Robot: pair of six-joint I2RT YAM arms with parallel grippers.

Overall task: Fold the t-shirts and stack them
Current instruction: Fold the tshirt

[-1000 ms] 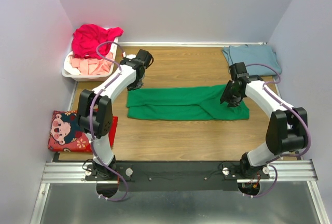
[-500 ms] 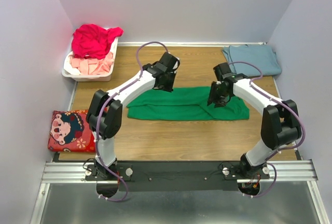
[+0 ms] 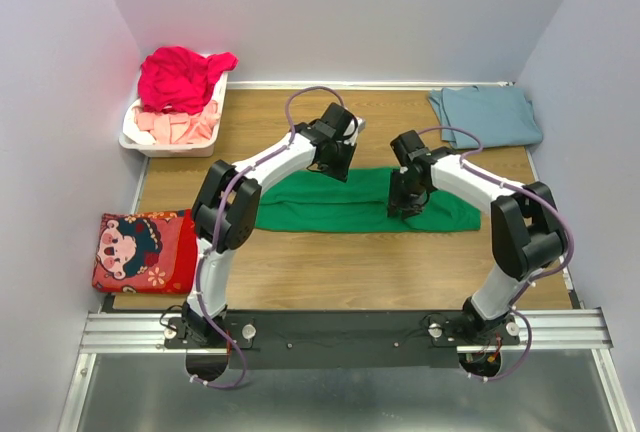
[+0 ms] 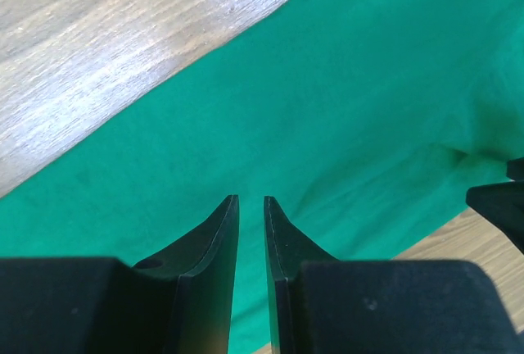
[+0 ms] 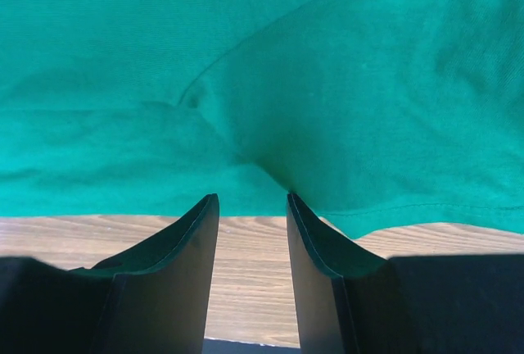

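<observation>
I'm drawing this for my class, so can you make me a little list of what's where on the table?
green t-shirt: folded into a long strip, in the middle
left gripper: over the green t-shirt, jaws slightly apart, empty
right gripper: at the shirt's edge, jaws apart, empty
blue-grey t-shirt: folded, far right corner
white basket: far left, holding a red t-shirt and pink clothes

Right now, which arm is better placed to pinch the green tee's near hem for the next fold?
Right, likely. The right gripper hangs open right at the near hem of the green tee; the left gripper points at mid-cloth, no edge between its tips.
</observation>
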